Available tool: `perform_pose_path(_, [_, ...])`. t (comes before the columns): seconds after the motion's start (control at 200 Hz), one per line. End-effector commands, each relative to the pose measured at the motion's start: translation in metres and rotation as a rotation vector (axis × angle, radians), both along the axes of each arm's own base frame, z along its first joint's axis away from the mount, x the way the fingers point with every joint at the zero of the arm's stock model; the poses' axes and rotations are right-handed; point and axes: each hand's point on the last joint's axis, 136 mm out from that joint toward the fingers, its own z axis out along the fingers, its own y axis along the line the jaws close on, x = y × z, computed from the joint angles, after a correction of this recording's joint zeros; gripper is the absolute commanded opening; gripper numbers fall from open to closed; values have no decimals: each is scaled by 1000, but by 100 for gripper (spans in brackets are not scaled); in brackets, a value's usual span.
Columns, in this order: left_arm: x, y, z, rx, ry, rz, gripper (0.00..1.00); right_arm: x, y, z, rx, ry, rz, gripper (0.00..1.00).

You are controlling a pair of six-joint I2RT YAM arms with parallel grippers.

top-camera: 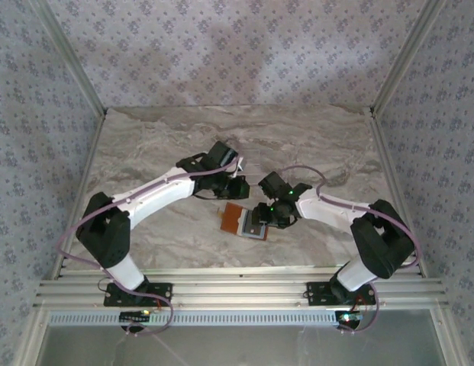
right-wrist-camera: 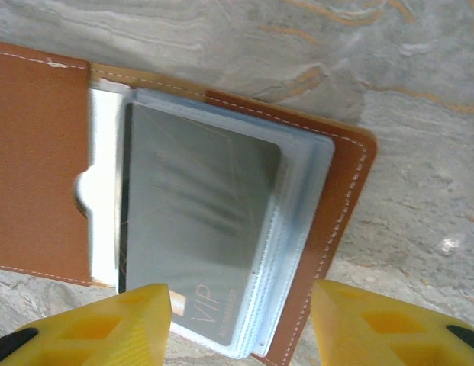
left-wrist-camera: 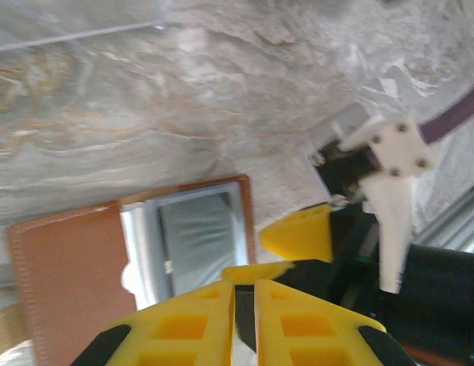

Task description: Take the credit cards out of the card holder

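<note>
Room: grey-lilac wallpapered walls (top-camera: 221,46) with a small flower print close the cell at the back and on both sides; bare aluminium posts (top-camera: 69,57) slant up along the corners
Tabletop: pale grey-beige marble-patterned tabletop (top-camera: 168,145), matt, veined with tan and white streaks; a ribbed aluminium rail (top-camera: 237,290) runs along its near edge, where both my arm bases are bolted
Card holder: the small flat tan-brown leather card holder (right-wrist-camera: 38,152) lies open on the tabletop, about midway across and nearer the rail than the back wall, between my two tools; pale stitching edges its panels
Cards: a dark grey rectangular plastic card (right-wrist-camera: 198,198) sits inside a stack of clear plastic sleeves (right-wrist-camera: 305,183) on one panel, with "VIP" printed at its near end; a pale whitish card (right-wrist-camera: 103,191) shows as a narrow strip between the sleeves and the plain leather panel, beside a rounded thumb notch; neither card is out of the holder
Left tool: my left tool (left-wrist-camera: 244,286) has its yellow fingers all but pressed together, a thin slit between them and nothing pinched; it hangs just behind the holder
Right tool: my right tool (right-wrist-camera: 240,293) has its yellow fingers spread wide, one on either side of the near end of the sleeve stack; I cannot tell whether they touch the leather
Tools together: close but apart, both right fingertips showing just beside my left tool in the left wrist view
</note>
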Motion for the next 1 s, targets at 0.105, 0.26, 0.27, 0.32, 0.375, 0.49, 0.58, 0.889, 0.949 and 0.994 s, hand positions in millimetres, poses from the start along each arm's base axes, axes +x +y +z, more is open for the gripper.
perform_pose_path(0.105, [-9,-17,-25,-105,91,-9,17,4,1,-1,64,-9,-48,50])
perform_pose_path(0.26, [-8,-11,-49,-92,86,-13,20,9,4,-4,83,-8,-48,47])
perform_pose_path(0.27, [-9,-9,-51,-88,89,-9,20,10,4,-4,85,-9,-47,47])
perform_pose_path(0.32, [-7,-4,-58,-92,97,18,20,12,4,-5,81,-12,-45,46])
perform_pose_path(0.375, [-6,1,-67,-112,122,48,19,13,3,-8,72,-6,-43,45])
perform_pose_path(0.49, [-10,14,-84,-83,141,90,19,14,-5,-13,31,-4,-45,43])
perform_pose_path(0.58, [-16,19,-91,-78,147,94,20,14,-11,-16,-11,-10,-35,43])
perform_pose_path(0.889, [-21,12,-85,-183,163,94,25,19,6,-20,52,-7,13,39])
perform_pose_path(0.949, [-20,8,-84,-197,172,98,29,20,6,-20,50,-8,12,38])
perform_pose_path(0.994, [-19,5,-81,-211,184,98,29,19,5,-20,45,-7,12,38])
